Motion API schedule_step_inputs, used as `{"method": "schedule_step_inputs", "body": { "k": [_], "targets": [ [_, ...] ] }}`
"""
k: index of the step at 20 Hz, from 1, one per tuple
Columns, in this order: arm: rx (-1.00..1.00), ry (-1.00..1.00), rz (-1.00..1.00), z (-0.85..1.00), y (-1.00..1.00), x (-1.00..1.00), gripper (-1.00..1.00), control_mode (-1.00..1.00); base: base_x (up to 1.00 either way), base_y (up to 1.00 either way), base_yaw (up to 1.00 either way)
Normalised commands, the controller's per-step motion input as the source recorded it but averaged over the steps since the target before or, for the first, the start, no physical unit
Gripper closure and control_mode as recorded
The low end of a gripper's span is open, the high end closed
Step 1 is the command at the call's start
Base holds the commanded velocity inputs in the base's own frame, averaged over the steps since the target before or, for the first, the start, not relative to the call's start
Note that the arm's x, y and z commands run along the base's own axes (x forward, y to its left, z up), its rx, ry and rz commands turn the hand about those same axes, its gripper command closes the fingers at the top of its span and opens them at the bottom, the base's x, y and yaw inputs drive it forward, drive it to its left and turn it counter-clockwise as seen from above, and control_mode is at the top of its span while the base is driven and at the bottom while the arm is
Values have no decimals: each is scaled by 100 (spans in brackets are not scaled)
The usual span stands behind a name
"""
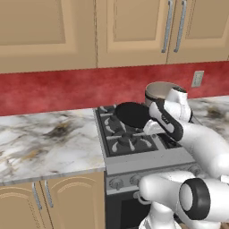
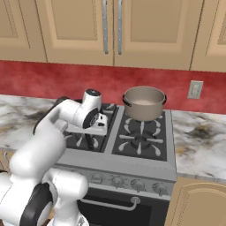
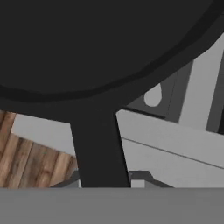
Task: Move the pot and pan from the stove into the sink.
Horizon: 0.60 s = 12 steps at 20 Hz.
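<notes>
Gripping the pan (image 1: 132, 114) by its long handle, the gripper (image 1: 150, 127) has its fingers pinched together on that thin black bar over the front of the stove (image 1: 129, 143). The pan appears tilted above the left burners, though whether it has cleared the grates cannot be told. The pot (image 2: 144, 103) sits untouched on the rear right burner, so neither of the 2 items has reached the sink; both trips remain. Marble counter (image 1: 44, 138) flanks the range on both sides, with wooden cabinets (image 1: 89, 31) above and a wall outlet (image 2: 195, 89) on the red backsplash. The pot stands just beside the arm's likely swing path.
</notes>
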Motion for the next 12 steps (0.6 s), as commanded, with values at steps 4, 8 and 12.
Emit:
{"method": "schedule_step_inputs", "body": {
  "k": [4, 8, 12],
  "targets": [
    [-7, 3, 13, 49, 7, -76, 100, -100, 0, 0, 0],
    [-7, -3, 15, 28, 2, -87, 100, -100, 0, 0, 0],
    [-5, -19, 15, 4, 0, -72, 100, -100, 0, 0, 0]
  ]
}}
